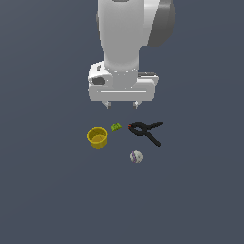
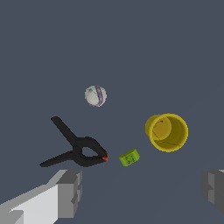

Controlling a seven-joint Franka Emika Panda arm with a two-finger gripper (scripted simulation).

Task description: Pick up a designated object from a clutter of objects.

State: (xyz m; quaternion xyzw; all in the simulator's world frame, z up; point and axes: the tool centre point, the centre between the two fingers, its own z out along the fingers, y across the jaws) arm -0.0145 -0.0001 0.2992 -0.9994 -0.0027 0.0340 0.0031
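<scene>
A plain dark blue-grey bench (image 1: 47, 190) filled the scene, with no walls visible. The yellow cup (image 1: 97, 137) stood upright on it, nothing visible inside. Just beside the cup lay the green block (image 1: 116, 127); beyond that the black clamp (image 1: 147, 131), and near it the whitish ball (image 1: 136, 156). The pincer (image 1: 122, 103) hung above the cup's group, spread wide, holding nothing.
</scene>
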